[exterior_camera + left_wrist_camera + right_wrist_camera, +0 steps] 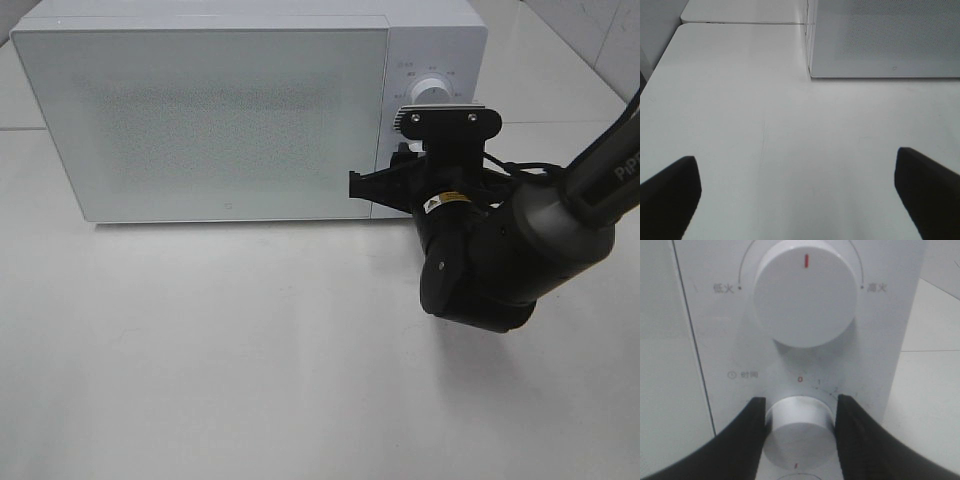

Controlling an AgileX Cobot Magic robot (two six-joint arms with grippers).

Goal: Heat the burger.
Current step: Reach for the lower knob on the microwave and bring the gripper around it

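Note:
The burger is hidden; no view shows it. The white microwave (220, 120) stands at the back of the table with its frosted door (200, 125) closed. My right gripper (799, 420) is shut on the lower timer knob (799, 437) of the control panel, one black finger (747, 440) pressing on each side. In the high view the right arm (480, 260) reaches to that panel and its wrist block covers the fingers. My left gripper (796, 160) hangs open over bare table in front of the microwave's left corner (810, 72), holding nothing.
Above the timer knob sits the larger power knob (806, 292), its red mark pointing straight up. The white table (250, 350) spreads out in front of the microwave. A second table surface (740, 12) adjoins behind, left of the microwave.

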